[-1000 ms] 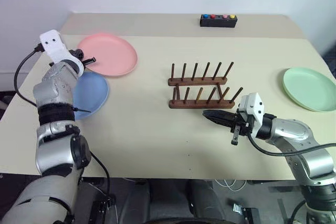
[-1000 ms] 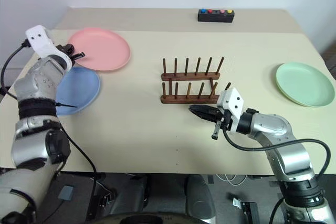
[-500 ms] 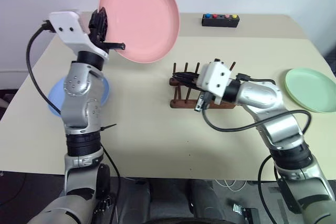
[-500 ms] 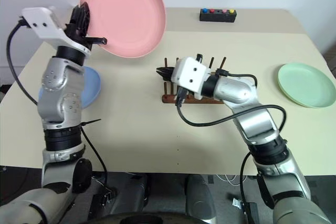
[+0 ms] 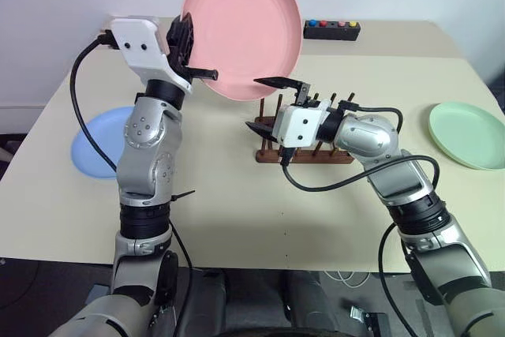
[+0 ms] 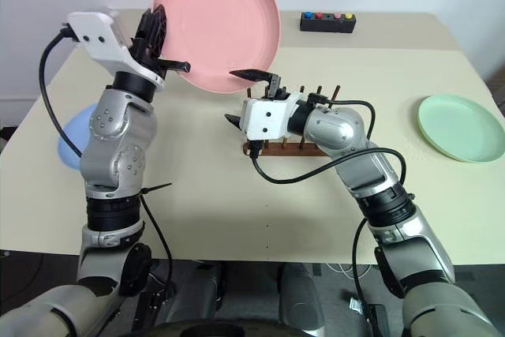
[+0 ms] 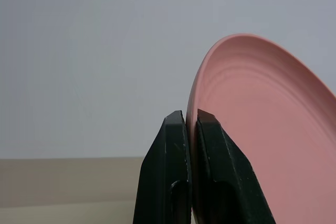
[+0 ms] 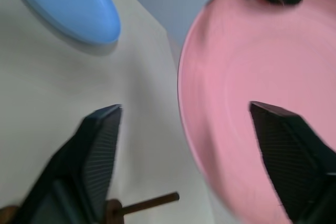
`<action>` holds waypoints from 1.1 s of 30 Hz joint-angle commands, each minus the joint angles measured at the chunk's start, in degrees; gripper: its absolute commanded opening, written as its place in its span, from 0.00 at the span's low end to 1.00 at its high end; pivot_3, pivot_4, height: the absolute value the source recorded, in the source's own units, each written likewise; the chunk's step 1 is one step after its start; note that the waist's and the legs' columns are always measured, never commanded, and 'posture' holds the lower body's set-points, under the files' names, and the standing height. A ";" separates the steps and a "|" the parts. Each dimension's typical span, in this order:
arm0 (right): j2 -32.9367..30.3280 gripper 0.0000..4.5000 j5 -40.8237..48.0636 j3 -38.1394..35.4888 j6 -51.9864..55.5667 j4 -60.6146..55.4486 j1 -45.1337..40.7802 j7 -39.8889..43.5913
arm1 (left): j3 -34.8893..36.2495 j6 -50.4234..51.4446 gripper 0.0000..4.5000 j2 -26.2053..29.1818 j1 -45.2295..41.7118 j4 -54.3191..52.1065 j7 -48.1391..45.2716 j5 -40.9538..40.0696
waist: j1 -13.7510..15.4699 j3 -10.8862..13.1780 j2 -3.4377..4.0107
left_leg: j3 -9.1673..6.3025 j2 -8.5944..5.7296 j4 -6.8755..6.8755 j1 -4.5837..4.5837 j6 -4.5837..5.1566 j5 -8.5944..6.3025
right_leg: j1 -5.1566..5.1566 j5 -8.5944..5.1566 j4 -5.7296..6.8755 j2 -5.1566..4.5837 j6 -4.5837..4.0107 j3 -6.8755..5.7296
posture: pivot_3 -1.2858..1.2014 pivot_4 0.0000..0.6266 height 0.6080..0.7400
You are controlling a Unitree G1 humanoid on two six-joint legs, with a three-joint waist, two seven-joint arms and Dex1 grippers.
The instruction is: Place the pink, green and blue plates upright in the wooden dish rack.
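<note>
Fingers of left gripper (image 7: 190, 145) pinched on rim of round pastel pink plastic plate (image 5: 245, 29) aloft at upper centre, right gripper (image 5: 267, 103) spread wide beneath; dark wooden pegged dish rack (image 5: 304, 144) empty, light blue plate (image 5: 93, 144) and mint green plate (image 5: 467, 133) flat on counter (image 5: 237, 203).

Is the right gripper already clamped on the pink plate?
No, the right gripper stands open just below the pink plate, which the left gripper pinches by its rim.
</note>
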 commanded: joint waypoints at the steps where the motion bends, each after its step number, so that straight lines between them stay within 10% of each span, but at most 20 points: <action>1: 0.50 0.85 -3.18 0.41 -3.72 1.35 -1.34 -1.75 | -1.08 0.07 0.00 -0.59 -0.12 -3.17 -0.72 -0.28 | 0.03 0.00 0.00 | 0.00 0.00 0.00 0.00 0.00 0.00 | 0.00 0.00 0.00 0.00 0.00 0.00 | 0.52 0.24 0.96; 6: 1.10 0.80 -6.89 0.93 -6.97 5.14 -1.60 -3.74 | -2.07 1.53 0.00 -0.87 0.07 -4.12 -1.85 -0.70 | -0.01 0.00 0.00 | 0.00 0.00 -0.01 0.00 0.00 0.00 | -0.01 0.00 0.00 0.00 0.00 0.00 | 0.52 0.24 0.96; 14: 1.12 0.01 -10.32 0.36 -9.07 7.28 -1.69 -5.87 | -2.31 2.78 0.00 -1.22 0.29 -5.24 -2.43 -0.81 | -0.10 0.00 0.00 | 0.00 0.00 -0.01 0.00 0.00 0.00 | -0.02 0.00 0.01 0.00 -0.01 0.00 | 0.52 0.24 0.96; 24: 0.52 0.01 -13.41 -0.33 -11.84 8.34 -1.70 -8.51 | -1.07 3.80 0.00 -2.29 0.03 -5.21 -2.28 -2.15 | 0.03 0.00 0.00 | 0.00 0.00 0.00 0.00 0.00 0.00 | -0.01 0.00 0.00 0.00 -0.01 0.00 | 0.52 0.24 0.96; 31: -0.91 0.00 -10.41 -5.00 -13.55 9.37 -2.42 -11.53 | 9.58 0.14 0.66 -2.89 -3.79 -2.59 4.76 -5.59 | -0.03 0.00 0.00 | 0.00 0.00 0.00 0.00 -0.01 0.00 | -0.01 0.00 0.00 0.00 -0.01 0.01 | 0.52 0.24 0.96; 33: -1.54 0.00 -8.48 -6.19 -13.96 9.12 -2.16 -10.82 | 11.31 0.86 0.66 -2.15 -3.98 -1.75 4.73 -6.95 | -0.03 0.00 0.00 | 0.00 0.00 -0.02 0.00 -0.01 0.00 | -0.01 0.00 -0.01 0.00 -0.01 0.01 | 0.52 0.24 0.96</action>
